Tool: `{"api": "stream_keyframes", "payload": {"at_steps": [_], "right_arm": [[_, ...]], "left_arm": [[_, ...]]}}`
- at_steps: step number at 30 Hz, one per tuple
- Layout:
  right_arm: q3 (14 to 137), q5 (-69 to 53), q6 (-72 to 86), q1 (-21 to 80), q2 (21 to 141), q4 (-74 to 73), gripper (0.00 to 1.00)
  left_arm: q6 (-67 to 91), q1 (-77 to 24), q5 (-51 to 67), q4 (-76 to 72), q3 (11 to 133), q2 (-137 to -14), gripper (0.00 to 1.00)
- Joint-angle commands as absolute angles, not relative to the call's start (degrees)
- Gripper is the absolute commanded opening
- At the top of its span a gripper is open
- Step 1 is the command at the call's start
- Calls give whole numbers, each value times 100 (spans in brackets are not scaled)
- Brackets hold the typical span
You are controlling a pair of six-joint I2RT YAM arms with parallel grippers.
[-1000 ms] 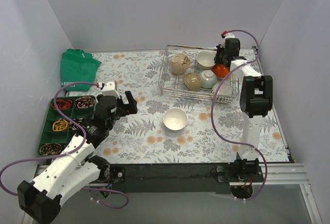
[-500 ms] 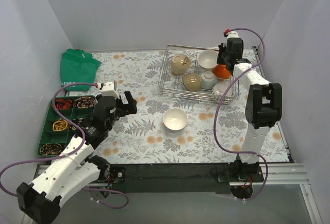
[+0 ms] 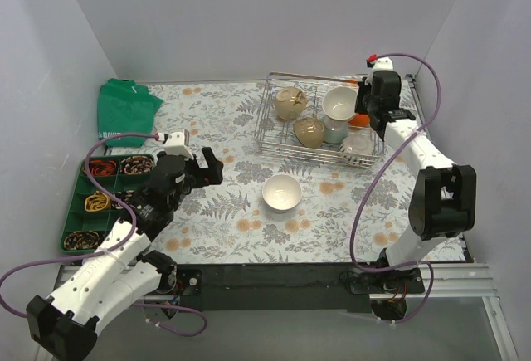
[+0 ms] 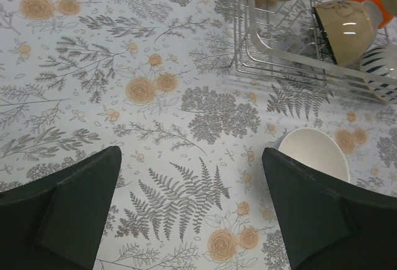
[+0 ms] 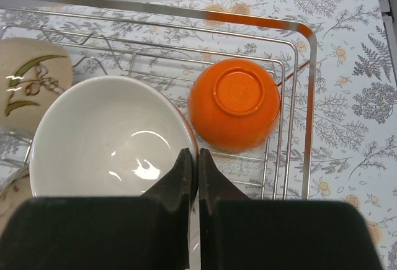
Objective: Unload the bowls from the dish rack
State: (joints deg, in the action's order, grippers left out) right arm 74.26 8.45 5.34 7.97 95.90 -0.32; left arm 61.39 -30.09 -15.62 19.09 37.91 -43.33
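A floral-printed surface [image 3: 224,120] lies between plain pale walls [image 3: 249,21]. The silver wire dish rack [image 3: 267,133] stands at the back, just right of centre. The right pincer [image 5: 193,153] is clamped on the rim of a glossy white bowl [image 5: 105,136] over the rack, just beside an upturned orange bowl [image 5: 234,103]. The left pincer [image 4: 191,153] gapes wide and empty near a second white bowl [image 4: 313,152] on the surface.

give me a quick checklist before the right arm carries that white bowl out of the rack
1. Grip: right gripper pinched shut on the rim of the held white bowl: ok.
2. Held bowl clear of the dish rack wires: cannot tell.
3. Gap to the upside-down orange bowl: very close, contact cannot tell.
4. Landing space: bare table beside the unloaded white bowl: ok.
5. Left gripper open over the table, away from the rack: ok.
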Motion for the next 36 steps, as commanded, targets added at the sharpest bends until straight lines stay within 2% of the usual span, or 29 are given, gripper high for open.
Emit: {"api": "stream_keyframes", "payload": {"at_steps": [1,8,15,25,27,34,35,36], "right_arm": [[7051,651,589,1028,8597,396,1],[6172,448,589,1616,7366,62,1],[5257,448,764,2722,6592,9,1],[4641,544,923,3673,6127,0,1],[4606,624,932,3840,6065,9,1],[4491,861,967,4148,5898,-141,1],[4483,861,975,4166,5897,-132,1],[4482,861,984,4201,5889,-123,1]], "left_arm": [[6012,-2979,-933,1635,3770,-4315,98],[6240,-2971,-9,1600,4279,-4938,98],[6618,-3190,765,1740,4947,-5650,98],[6873,-4393,53,1898,5809,-6924,97],[6873,-4543,-403,2030,5949,-7118,95],[6811,-5202,-1405,2601,6451,-7918,80],[6812,-5255,-1528,2645,6512,-8023,74],[6812,-5308,-1695,2680,6556,-8068,72]]}}
